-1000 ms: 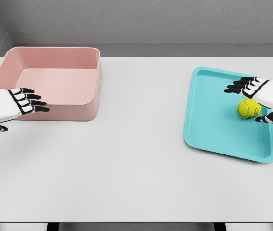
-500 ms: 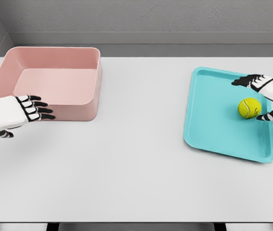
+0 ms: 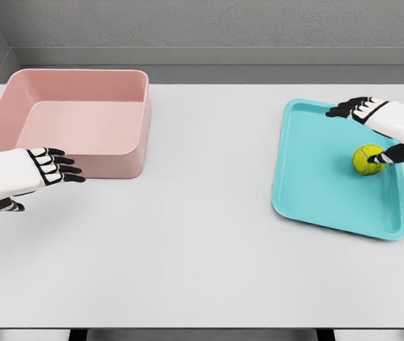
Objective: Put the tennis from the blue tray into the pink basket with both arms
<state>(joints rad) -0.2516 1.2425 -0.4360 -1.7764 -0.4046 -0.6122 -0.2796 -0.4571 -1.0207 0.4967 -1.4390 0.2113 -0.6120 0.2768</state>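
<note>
Right hand (image 3: pixel 381 128) is hovering open over tennis ball (image 3: pixel 368 159), thumb touching its right side; left hand (image 3: pixel 35 172), relaxed, lies far off.

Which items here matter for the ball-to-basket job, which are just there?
Job items: tennis ball, blue tray, pink basket, right hand open by the ball, left hand open near the basket.
Just there: table only.

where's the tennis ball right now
In the head view the tennis ball sits on the blue tray at right, beside the right hand.
</note>
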